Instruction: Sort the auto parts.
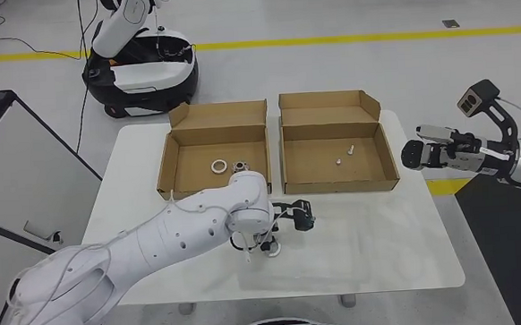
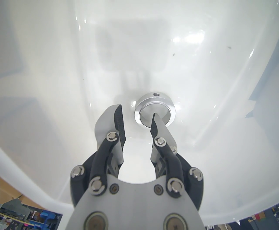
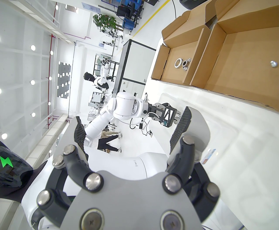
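– Left gripper [image 2: 136, 112]: state and position?

– Open, nothing held. It stands over the tabletop [image 1: 382, 245] near the front edge, about midway along. One finger [image 2: 158, 128] sits inside the bore of the ring [image 2: 154, 106]. The other is outside, just beside the ring's wall. The ring lies flat on the tabletop.

– Hazard on closing?

– The pinch would take one wall only, off centre. The metal looks smooth and the surface glossy, so I judge the ring may swivel between the pads, squirt out, or skid toward the front edge. An uneven close could also tip it onto its rim and let it roll.

– And the carry?

– Left box [image 1: 167, 168], at the back edge, already holds two ring-like parts [image 1: 216, 166], so it is the likely destination. Its front wall stands between the gripper and the box floor, and a low path could knock the ring loose against the cardboard. Right box [image 1: 391, 159], just beside it, holds a bolt [image 1: 350, 147]. A release over the neighbouring walls could missort the ring.

– Right gripper [image 3: 133, 118]?

– Open, empty, out past the right edge, well apart from the ring. No clash foreseen from that position.
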Controlling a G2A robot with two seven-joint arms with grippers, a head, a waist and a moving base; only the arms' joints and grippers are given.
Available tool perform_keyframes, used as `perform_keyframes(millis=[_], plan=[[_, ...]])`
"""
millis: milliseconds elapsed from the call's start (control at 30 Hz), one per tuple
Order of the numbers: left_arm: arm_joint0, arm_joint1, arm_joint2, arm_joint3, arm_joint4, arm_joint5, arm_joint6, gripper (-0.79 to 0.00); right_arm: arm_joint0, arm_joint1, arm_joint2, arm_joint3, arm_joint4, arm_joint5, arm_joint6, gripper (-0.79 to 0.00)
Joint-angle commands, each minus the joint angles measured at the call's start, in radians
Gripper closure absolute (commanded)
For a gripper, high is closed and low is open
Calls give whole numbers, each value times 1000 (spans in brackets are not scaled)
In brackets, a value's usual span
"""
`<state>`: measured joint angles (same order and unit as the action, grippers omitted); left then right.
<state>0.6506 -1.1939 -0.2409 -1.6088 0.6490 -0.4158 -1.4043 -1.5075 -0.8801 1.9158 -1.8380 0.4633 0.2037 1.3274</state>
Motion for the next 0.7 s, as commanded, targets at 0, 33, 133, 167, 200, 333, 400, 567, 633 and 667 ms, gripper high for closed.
perform_keyframes(millis=[0,33,133,167,200,333,400,567,633,667], plan=[[1,-2,1,9,1,-4,4,-286,0,0,0,0,0,0,0,-785],[1,-4,2,15,0,-5,5,-283,0,0,0,0,0,0,0,-785],[0,-8,5,26,-1,-8,8,-256,0,0,0,0,0,0,0,-785],[-1,-10,6,29,-1,-9,9,-249,0,0,0,0,0,0,0,-785],[-1,-11,7,33,-2,-9,9,-249,0,0,0,0,0,0,0,-785],[-1,-16,10,42,-2,-10,11,-182,0,0,0,0,0,0,0,-785],[0,-18,11,45,-1,-11,11,0,0,0,0,0,0,0,0,-785],[6,-19,8,48,6,-13,14,0,0,0,0,0,0,0,0,-785],[8,-20,5,46,9,-14,17,0,0,0,0,0,0,0,0,-785],[8,-19,2,45,12,-14,20,0,0,0,0,0,0,0,0,-785]])
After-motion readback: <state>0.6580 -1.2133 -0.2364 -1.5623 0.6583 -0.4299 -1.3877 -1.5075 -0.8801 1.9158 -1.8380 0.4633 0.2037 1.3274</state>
